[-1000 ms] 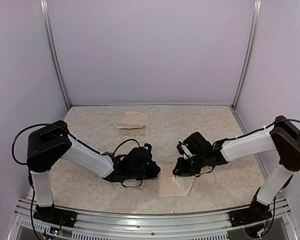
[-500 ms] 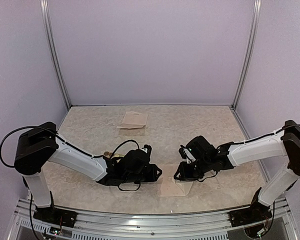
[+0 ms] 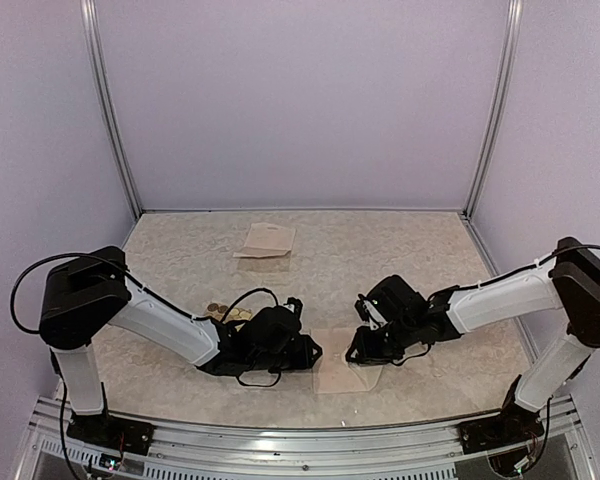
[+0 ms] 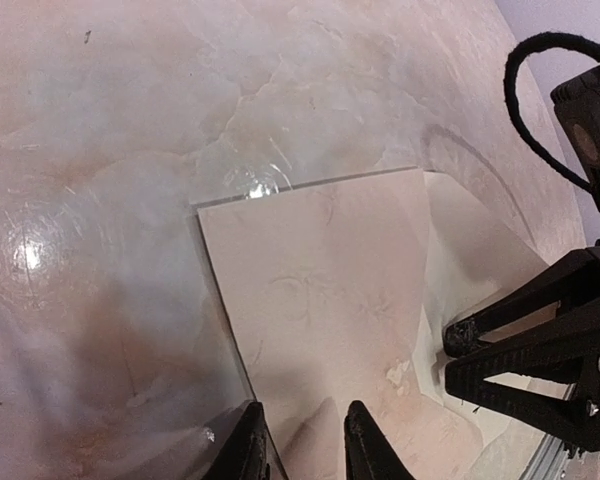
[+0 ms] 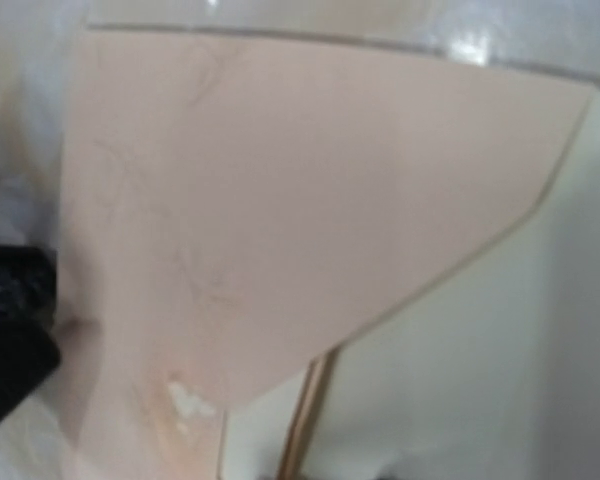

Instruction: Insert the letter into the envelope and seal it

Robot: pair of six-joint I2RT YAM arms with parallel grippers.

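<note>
Left gripper point(image 4: 305, 438) narrowly apart over envelope point(image 4: 320, 290) edge; right gripper point(image 4: 450, 355) narrowly apart by flap point(image 4: 472, 250).

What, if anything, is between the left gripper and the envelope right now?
Nothing visible. The left gripper sits right at the edge of the envelope, with bare paper showing between its fingers. The right gripper is at the opposite side of the envelope, out of the left one's path.

On the marbled beige table point(image 3: 400, 250), lying flat: the envelope point(image 3: 340, 378) at five o'clock, tan sheet point(image 3: 265, 241) at eleven, gold discs point(image 3: 223, 312) at nine.
</note>
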